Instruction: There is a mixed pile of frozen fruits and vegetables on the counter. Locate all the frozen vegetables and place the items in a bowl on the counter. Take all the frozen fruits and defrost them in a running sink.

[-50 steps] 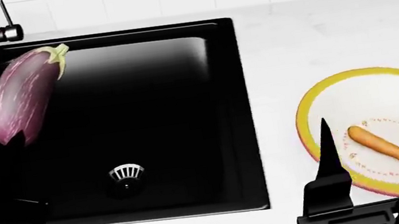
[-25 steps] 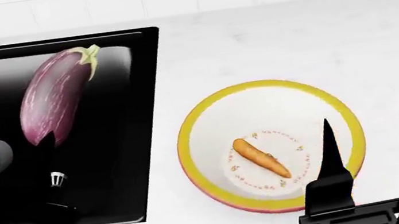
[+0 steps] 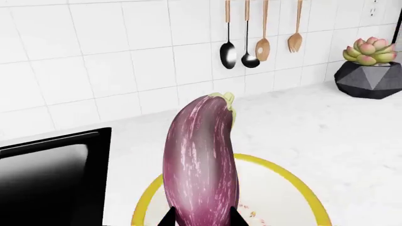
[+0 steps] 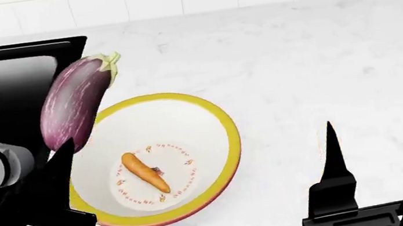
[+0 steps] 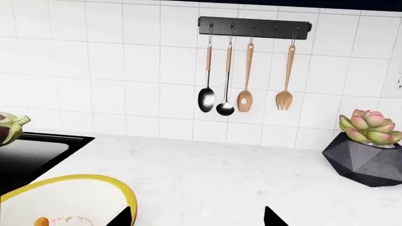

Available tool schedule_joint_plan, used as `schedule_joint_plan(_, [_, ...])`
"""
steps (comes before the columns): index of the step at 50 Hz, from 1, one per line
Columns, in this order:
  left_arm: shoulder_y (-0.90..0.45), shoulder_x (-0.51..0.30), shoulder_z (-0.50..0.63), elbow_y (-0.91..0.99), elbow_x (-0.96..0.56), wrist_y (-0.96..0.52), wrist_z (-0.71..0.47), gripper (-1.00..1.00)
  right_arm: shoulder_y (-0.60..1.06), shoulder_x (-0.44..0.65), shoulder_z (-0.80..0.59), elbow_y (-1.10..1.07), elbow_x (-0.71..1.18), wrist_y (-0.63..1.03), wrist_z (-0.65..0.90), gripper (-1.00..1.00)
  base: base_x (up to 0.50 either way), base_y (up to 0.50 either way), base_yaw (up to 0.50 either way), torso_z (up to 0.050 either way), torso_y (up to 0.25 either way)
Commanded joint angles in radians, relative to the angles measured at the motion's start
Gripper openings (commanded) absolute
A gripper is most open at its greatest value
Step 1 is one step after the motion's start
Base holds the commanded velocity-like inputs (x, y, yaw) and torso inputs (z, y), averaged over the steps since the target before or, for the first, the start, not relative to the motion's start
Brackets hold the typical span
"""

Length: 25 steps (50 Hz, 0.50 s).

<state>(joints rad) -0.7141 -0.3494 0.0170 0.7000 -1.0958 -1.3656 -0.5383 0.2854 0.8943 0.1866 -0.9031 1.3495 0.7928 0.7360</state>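
My left gripper is shut on the lower end of the purple eggplant and holds it up, green cap away from me. In the head view the eggplant hangs over the left rim of the yellow-rimmed bowl, with the left gripper at its lower end. The orange carrot lies inside the bowl. At the lower right, my right gripper stands open over bare counter, holding nothing. In the right wrist view that gripper is beside the bowl. The fruits are out of view.
The black sink lies left of the bowl; its edge shows as the sink in the right wrist view. Hanging utensils and a potted succulent stand at the tiled back wall.
The left arm has carried the eggplant rightward from above the sink basin to above the bowl's left rim. The head view has swung right. The right gripper stays open.
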Motion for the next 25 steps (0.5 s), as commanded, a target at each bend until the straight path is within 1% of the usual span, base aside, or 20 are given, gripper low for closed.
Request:
schedule_joint_plan(1, [0.002,-0.002,0.035,-0.026,0.031,0.043,0.01,-1.0,-0.007,0.003,0.001,-0.004,-0.004,-0.003,-0.004,1.0,0.0,-0.5,0.0,0.0,0.0])
schedule_joint_plan(2, [-0.001,-0.001,0.041,-0.031,0.035,0.046,0.011,-1.0,-0.009,0.001,0.003,-0.004,0.0,-0.006,-0.004,1.0,0.0,-0.5,0.0,0.0,0.0])
schedule_joint_plan(6, [0.001,-0.007,0.031,-0.029,0.018,0.042,0.008,-1.0,-0.008,-0.006,-0.004,-0.008,-0.022,-0.012,-0.026,1.0,0.0,0.0,0.0,0.0,0.0])
schedule_joint_plan(9, [-0.003,-0.004,0.05,-0.043,0.033,0.054,0.016,-1.0,-0.012,-0.004,-0.001,-0.011,-0.02,-0.013,-0.024,1.0,0.0,0.0,0.0,0.0,0.0])
schedule_joint_plan(13, [0.001,-0.007,0.1,-0.09,0.093,0.102,0.053,-1.0,-0.013,-0.005,0.0,-0.007,-0.024,-0.016,-0.027,1.0,0.0,0.0,0.0,0.0,0.0])
schedule_joint_plan(16, [0.027,-0.025,0.13,-0.129,0.144,0.149,0.087,-1.0,-0.017,-0.005,0.005,-0.001,-0.03,-0.02,-0.033,1.0,0.0,0.0,0.0,0.0,0.0])
schedule_joint_plan(23, [0.033,-0.028,0.124,-0.142,0.131,0.152,0.093,-1.0,-0.016,-0.006,0.002,-0.003,-0.038,-0.022,-0.032,1.0,0.0,0.0,0.0,0.0,0.0])
schedule_joint_plan(24, [0.024,-0.025,0.116,-0.139,0.114,0.135,0.084,-1.0,-0.015,-0.007,-0.002,-0.002,-0.04,-0.021,-0.034,1.0,0.0,0.0,0.0,0.0,0.0])
schedule_joint_plan(25, [0.037,-0.026,0.13,-0.14,0.128,0.152,0.095,-1.0,-0.015,-0.007,-0.002,-0.003,-0.039,-0.021,-0.033,1.0,0.0,0.0,0.0,0.0,0.0])
